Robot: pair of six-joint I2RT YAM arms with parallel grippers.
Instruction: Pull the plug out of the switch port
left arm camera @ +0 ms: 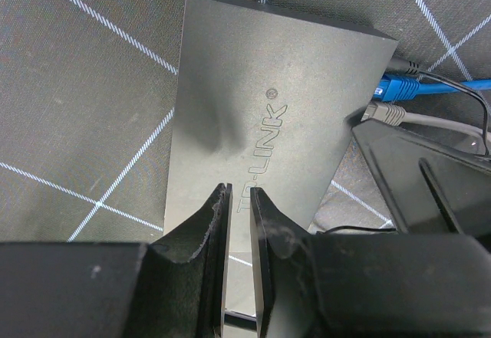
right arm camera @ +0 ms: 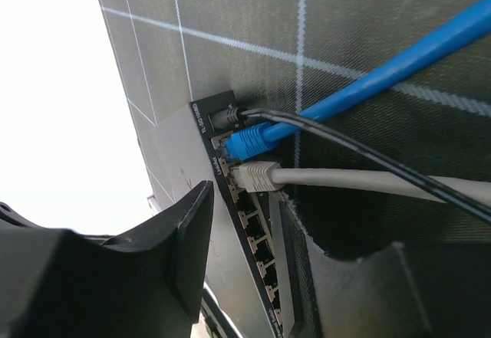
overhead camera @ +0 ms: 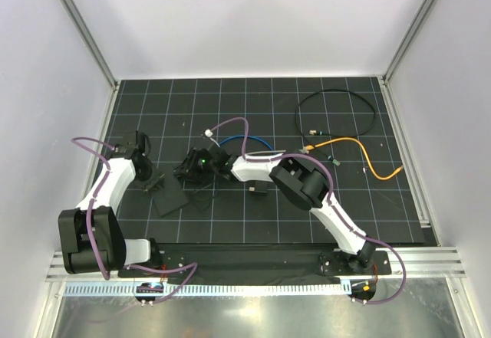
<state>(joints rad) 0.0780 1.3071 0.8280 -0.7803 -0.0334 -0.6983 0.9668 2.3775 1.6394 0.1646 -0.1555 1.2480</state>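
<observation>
Here, right claw spread — grey plug just ahead; left claw nearly clenched over switch.

The switch is laid left of the middle of the table, nearer the near edge than the far one. The left gripper is placed over its top, at the end away from the plugs. The right gripper is placed at the socket side, with that edge between its fingers. Three plugs are seated side by side at one end of the socket row, and their cables are led toward the right edge. A cable loop is laid near the far right corner, with a loose cable before it.
</observation>
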